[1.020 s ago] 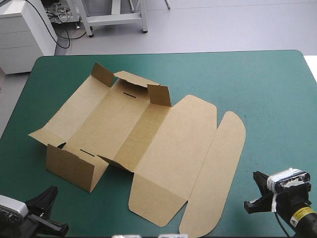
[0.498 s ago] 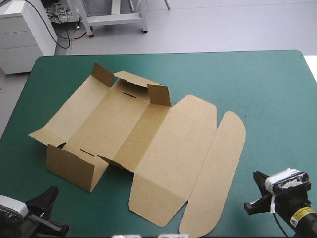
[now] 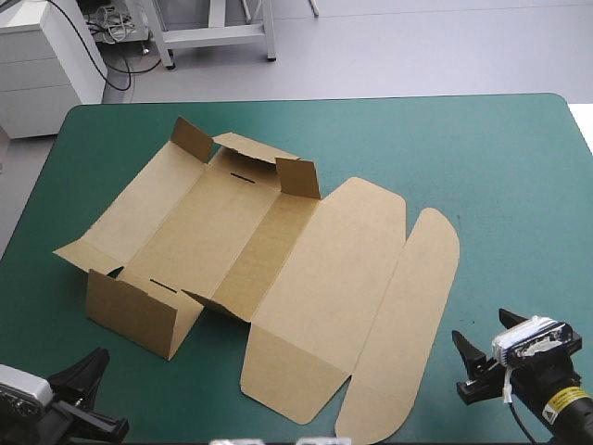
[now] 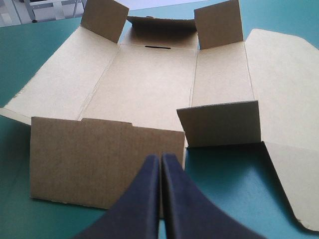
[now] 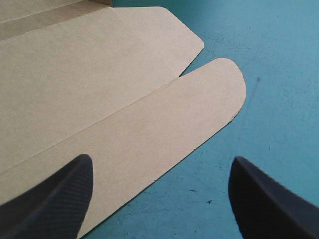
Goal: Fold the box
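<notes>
Two grippers, neither holding anything. The box [image 3: 278,269] lay mostly flat on the teal-green table [image 3: 491,158], left of the middle, with only the small end flaps and the near wall [image 4: 99,159] standing up. Its lid panel and rounded flap [image 5: 164,124] were still flat, pointing to the right. We saw the left gripper [image 4: 160,157] with its black fingers pressed together into one point, empty, low at the table's near edge and just short of that near wall. The right gripper [image 5: 159,167] was spread wide, empty, hovering at the near end of the rounded flap, both fingers over bare cover. We judged this an early approach step with no real folding done. The next move probably calls for the right gripper to get a finger under the flap's free edge and pinch it without sliding the whole sheet. Against the earlier frames, the right gripper had stayed in place and opened its fingers from shut to wide, while the box and left gripper looked unchanged.
</notes>
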### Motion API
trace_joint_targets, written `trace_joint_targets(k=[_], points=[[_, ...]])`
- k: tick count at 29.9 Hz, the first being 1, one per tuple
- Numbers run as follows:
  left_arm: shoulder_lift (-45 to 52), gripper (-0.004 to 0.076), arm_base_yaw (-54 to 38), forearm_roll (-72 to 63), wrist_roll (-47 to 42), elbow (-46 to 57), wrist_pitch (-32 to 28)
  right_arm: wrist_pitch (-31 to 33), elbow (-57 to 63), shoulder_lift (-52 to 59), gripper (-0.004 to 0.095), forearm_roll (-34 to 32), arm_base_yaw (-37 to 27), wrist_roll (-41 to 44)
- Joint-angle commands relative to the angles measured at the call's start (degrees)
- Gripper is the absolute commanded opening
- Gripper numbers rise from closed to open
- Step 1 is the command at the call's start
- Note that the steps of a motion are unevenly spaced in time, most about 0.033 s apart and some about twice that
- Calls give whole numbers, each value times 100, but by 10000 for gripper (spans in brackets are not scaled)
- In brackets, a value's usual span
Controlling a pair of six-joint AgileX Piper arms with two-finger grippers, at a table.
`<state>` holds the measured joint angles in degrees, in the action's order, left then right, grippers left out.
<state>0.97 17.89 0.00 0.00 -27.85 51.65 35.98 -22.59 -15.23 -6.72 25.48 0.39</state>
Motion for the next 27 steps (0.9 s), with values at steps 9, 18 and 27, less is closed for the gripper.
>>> trace_joint_targets(k=[9,18,27], points=[[64,-8,17,0,30,-77,-471,-45,-1650,-1029,705,-138,-3,-297],[64,-8,17,0,30,150,-982,798,-4043,-3648,691,-204,-3,-798],[64,-8,17,0,116,161,-1024,1603,-6583,-6098,684,21,-3,-1824]])
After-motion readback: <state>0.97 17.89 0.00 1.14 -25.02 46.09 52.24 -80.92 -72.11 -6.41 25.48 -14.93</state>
